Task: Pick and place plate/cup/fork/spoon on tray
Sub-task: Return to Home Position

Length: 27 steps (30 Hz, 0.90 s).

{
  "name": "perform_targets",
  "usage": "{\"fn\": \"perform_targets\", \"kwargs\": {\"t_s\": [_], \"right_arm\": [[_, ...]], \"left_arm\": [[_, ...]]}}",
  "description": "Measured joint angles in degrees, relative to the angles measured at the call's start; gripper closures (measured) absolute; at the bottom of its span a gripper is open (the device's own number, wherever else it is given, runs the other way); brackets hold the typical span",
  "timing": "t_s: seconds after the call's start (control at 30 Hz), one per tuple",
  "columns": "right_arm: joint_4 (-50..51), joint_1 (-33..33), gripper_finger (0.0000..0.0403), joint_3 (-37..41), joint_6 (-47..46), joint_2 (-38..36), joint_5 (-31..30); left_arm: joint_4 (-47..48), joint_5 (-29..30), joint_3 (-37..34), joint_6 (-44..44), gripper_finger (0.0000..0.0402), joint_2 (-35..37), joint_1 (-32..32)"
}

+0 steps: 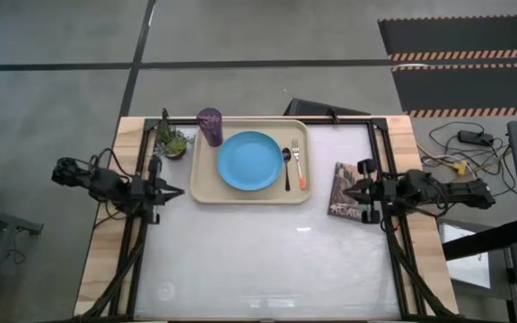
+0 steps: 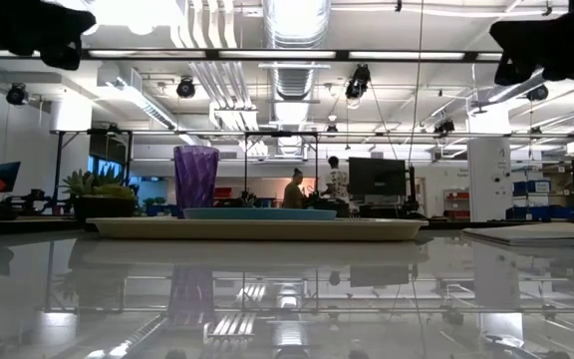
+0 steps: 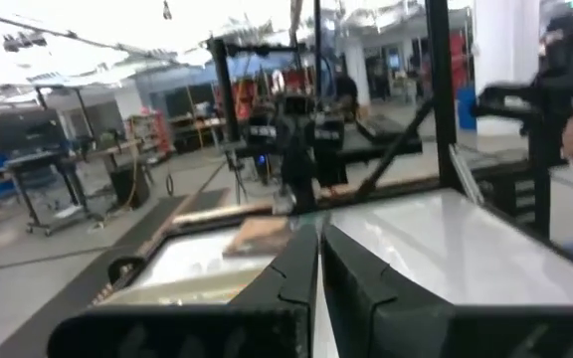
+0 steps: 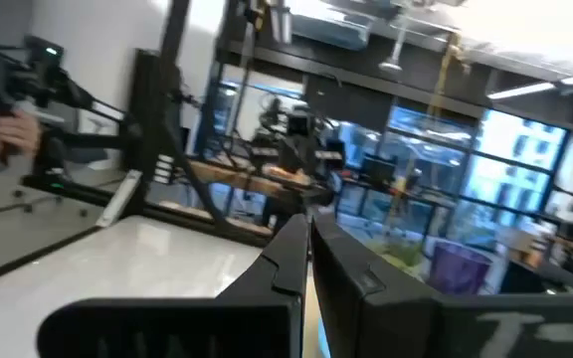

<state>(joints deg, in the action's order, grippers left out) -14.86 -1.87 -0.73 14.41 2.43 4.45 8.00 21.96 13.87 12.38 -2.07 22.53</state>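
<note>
The left gripper (image 1: 179,190) hung at the bench's left edge, level with the tray's near rim, its fingers (image 3: 291,288) pressed together and holding nothing. Just beyond it a small potted plant (image 1: 172,142) stood beside the tray (image 1: 202,188), which lay at the back of the white bench (image 1: 267,260). All four pieces appeared to be on the tray: the purple cup (image 1: 210,126) stood upright in the far left corner, the sky-blue plate (image 1: 249,161) lay flat in the middle, and the dark spoon (image 1: 286,167) and the orange-handled fork (image 1: 298,167) rested side by side just right of the plate, handles toward the near rim. Nothing of the setting showed on the bare bench, so the task looked complete, with no piece left to move. A dark-covered book (image 1: 347,190) lay right of the tray. The right gripper (image 1: 346,192) waited over that book at the bench's right side, its fingers (image 4: 288,264) likewise closed and empty.
</note>
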Motion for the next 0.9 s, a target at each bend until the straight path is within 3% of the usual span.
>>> {"fn": "perform_targets", "kwargs": {"t_s": [0.13, 0.3, 0.57, 0.9], "right_arm": [[2.5, 0.0, 0.0394, 0.0, 0.2, -2.4, 2.2], [3.1, 0.0, 0.0394, 0.0, 0.3, -1.7, 2.2], [2.8, 0.0, 0.0394, 0.0, -1.6, -0.8, -0.3], [3.1, 0.0, 0.0394, 0.0, -3.2, 0.4, -0.6]], "left_arm": [[-0.2, 1.2, -2.5, 0.0, 0.04, 0.4, 0.0], [-0.6, 7.9, -5.0, 0.0, 0.04, 0.2, 0.0], [-0.5, 8.1, -9.8, 0.0, 0.04, -0.1, 0.0], [-5.0, 8.1, -10.6, 0.0, 0.04, -2.6, 0.0]]}}
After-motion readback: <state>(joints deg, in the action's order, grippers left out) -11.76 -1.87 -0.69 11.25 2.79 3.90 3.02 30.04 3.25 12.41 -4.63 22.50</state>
